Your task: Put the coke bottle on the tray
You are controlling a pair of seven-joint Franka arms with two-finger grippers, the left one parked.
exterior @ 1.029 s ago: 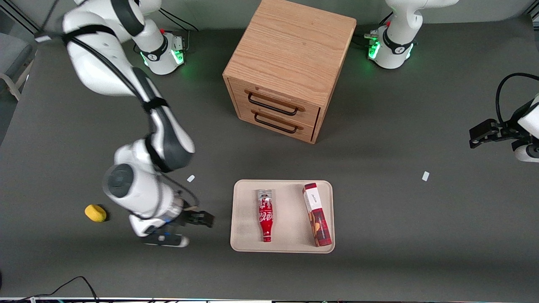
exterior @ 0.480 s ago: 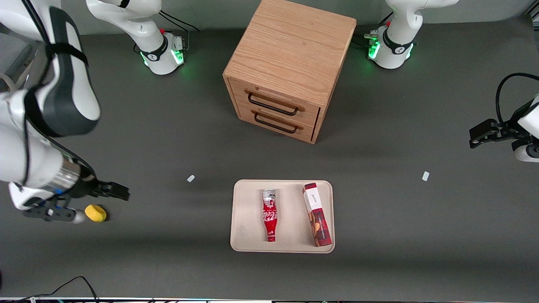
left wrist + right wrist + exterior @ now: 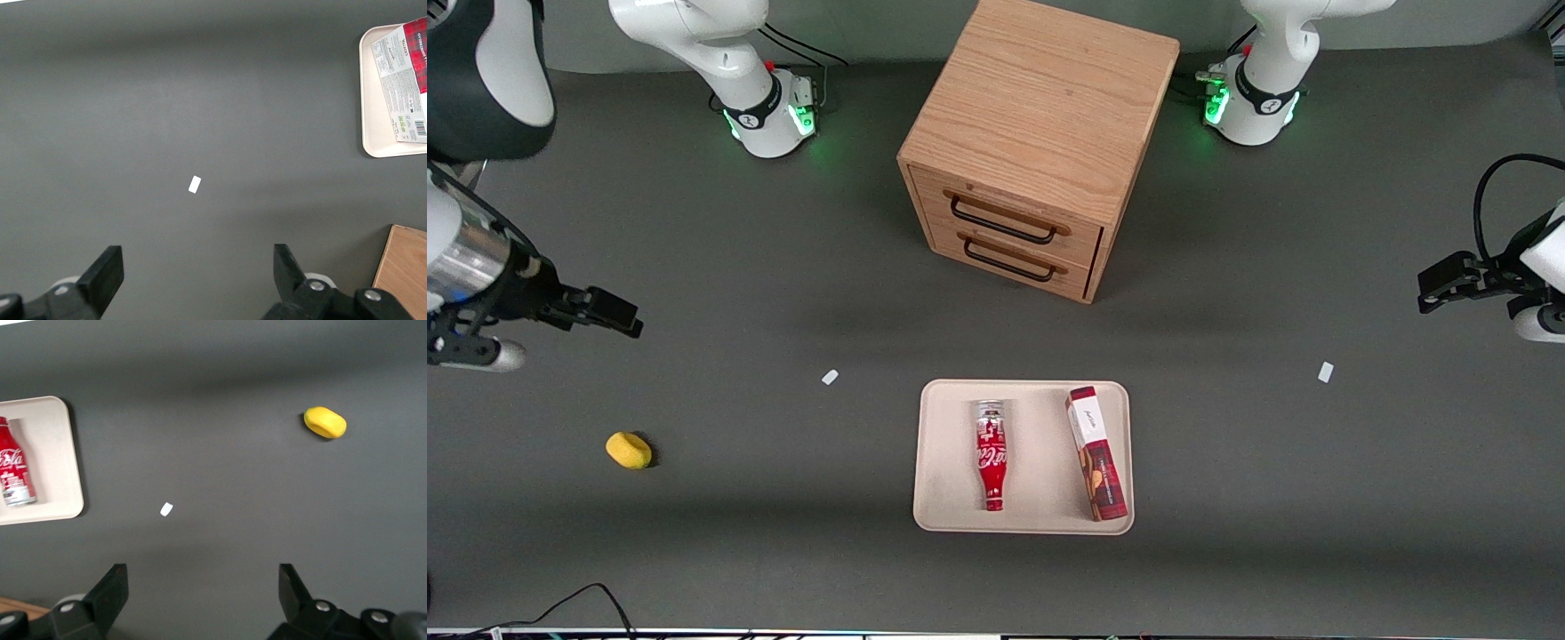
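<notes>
I judge the job done: coke bottle (image 3: 990, 455) lies on the tray (image 3: 938, 462); my gripper (image 3: 609, 310) hangs well apart, jaws released, empty.

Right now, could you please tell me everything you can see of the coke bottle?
The coke bottle is a small slim red contour bottle with white script, a silver base and a red cap. It lies flat on its side on the beige tray, cap toward the front camera, base toward the cabinet, beside the red-and-white box but apart from it. Only the tray touches it. The end effector, open, is far off toward the working arm's end.
</notes>
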